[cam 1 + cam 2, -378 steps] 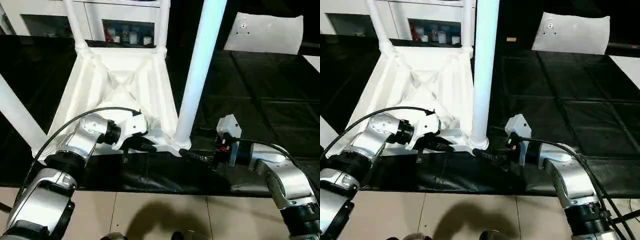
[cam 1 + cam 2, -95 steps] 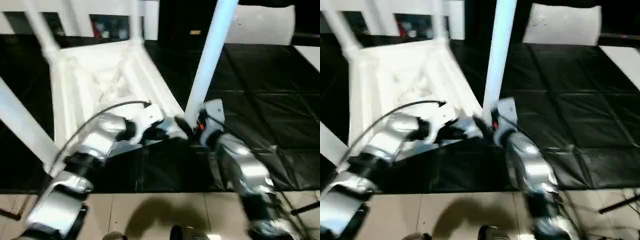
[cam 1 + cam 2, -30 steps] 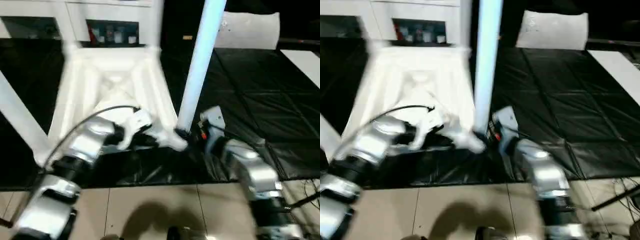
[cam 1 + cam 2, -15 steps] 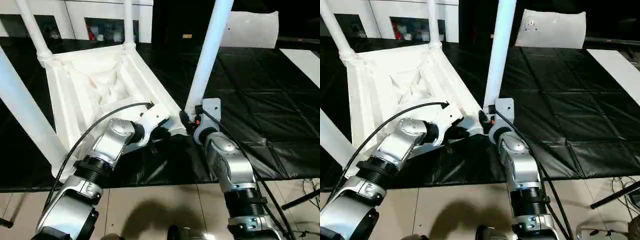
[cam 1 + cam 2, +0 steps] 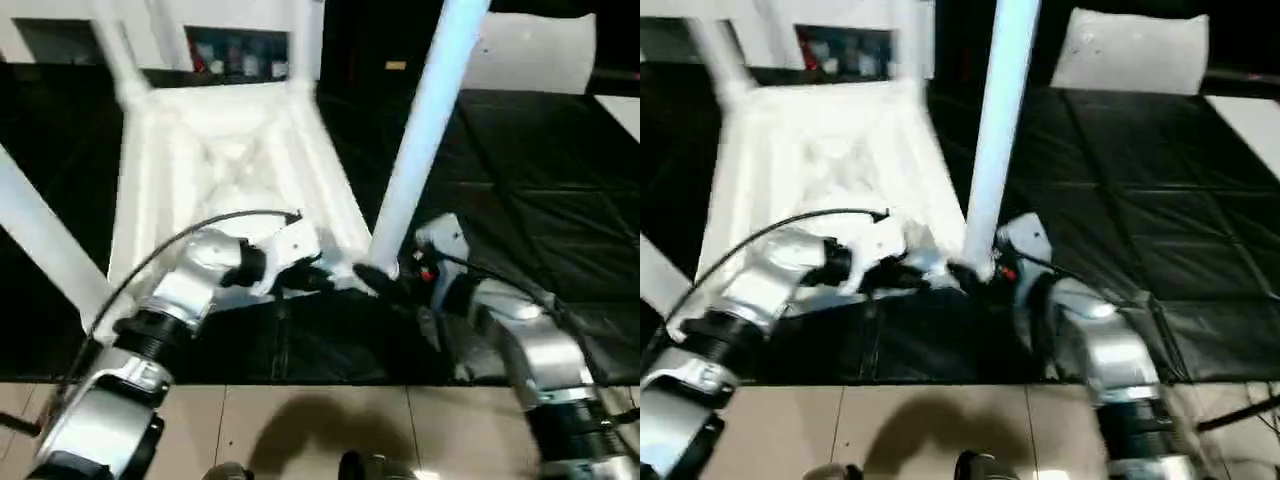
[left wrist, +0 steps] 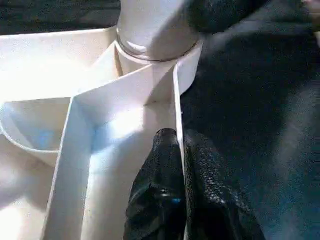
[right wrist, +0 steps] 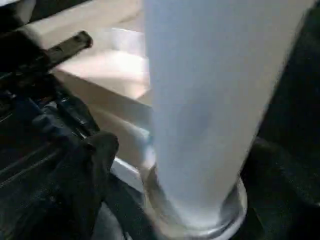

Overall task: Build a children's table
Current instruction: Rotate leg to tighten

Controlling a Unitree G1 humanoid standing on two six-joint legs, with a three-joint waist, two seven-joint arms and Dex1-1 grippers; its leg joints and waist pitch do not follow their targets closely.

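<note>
Children's table point(image 5: 225, 165): white plastic, lying upside down on a black mat covering a work table, ribbed underside facing up. Ribs run diagonally to a centre cross.

Legs: four white tapered tubes stand upright in the round corner sockets. Near right leg point(image 5: 425, 130) rises steeply from the corner socket point(image 6: 155, 52) closest to the two grippers. Near left leg point(image 5: 45, 245) crosses the picture edge on the robot's left. Two far legs point(image 5: 120, 50) rise at the back corners.

Left gripper point(image 6: 177, 150): black fingers point(image 6: 165, 165) pressed together on the thin upright edge wall of the tabletop, one finger inside the wall, one outside, just beside the near right socket. Silver forearm and black cable lead back from it over the near edge of the table.

Right gripper point(image 5: 385, 280): at the foot of the near right leg, on the mat side of the socket. In the right wrist view the leg point(image 7: 215, 100) stands close in front, with one black finger point(image 7: 87, 165) to the side of it; the frames are blurred and I cannot tell whether its fingers are apart or closed on the leg.

Surroundings: white cabinet point(image 5: 235, 55) with glass doors behind the table; flat white sheet point(image 5: 1130, 50) on the mat at far right; tiled floor point(image 5: 300, 430) along the near edge.
</note>
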